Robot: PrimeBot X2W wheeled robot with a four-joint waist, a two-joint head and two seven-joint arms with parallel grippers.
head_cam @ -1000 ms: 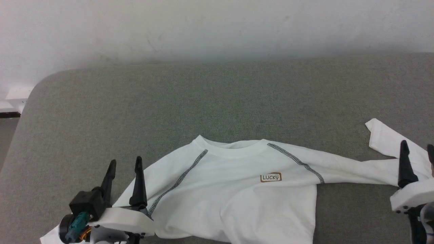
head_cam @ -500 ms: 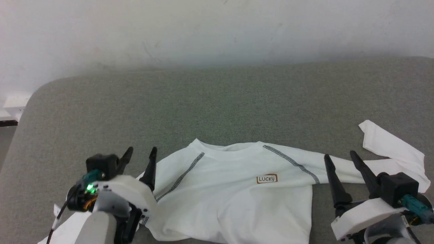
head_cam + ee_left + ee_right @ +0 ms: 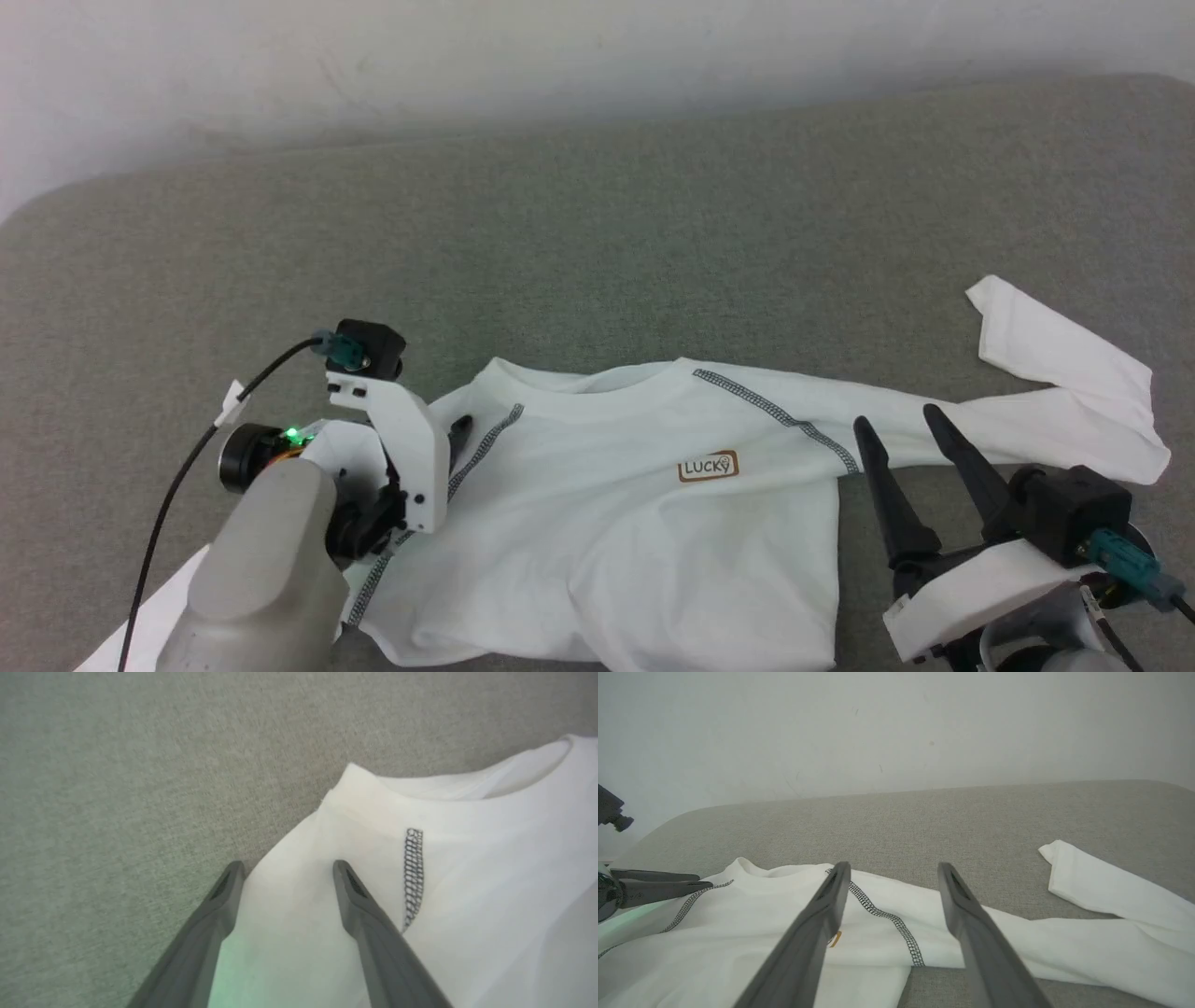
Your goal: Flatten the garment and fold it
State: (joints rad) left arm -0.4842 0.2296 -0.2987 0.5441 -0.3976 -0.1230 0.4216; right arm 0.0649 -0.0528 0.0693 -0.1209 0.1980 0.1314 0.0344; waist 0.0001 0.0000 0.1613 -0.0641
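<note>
**STATUS: GARMENT ON SURFACE, BOTH GRIPPERS SPREAD**

The garment (image 3: 597, 541), a white long-sleeved top, lies front side up on the grey fabric-covered surface (image 3: 597, 233). Its neckline (image 3: 597, 381) faces the pale wall (image 3: 467, 47). A brown-edged "LUCKY" label (image 3: 708, 467) sits on the chest. One sleeve (image 3: 1036, 420) extends toward the robot's right, and its cuff end (image 3: 1046, 341) is bent back toward the wall. The torso shows wrinkles.

Left gripper (image 3: 287, 865): fingers spread apart. It is positioned over the shoulder area just beside the collar. One fingertip sits at the fabric edge and the other over white fabric, near the grey zigzag seam (image 3: 413, 877). Contact with the fabric cannot be determined.

Right gripper (image 3: 896, 418): fingers spread apart, pointing at the extended sleeve near the underarm. In the head view, its tips overlap the sleeve's lower edge. Contact cannot be determined.
</note>
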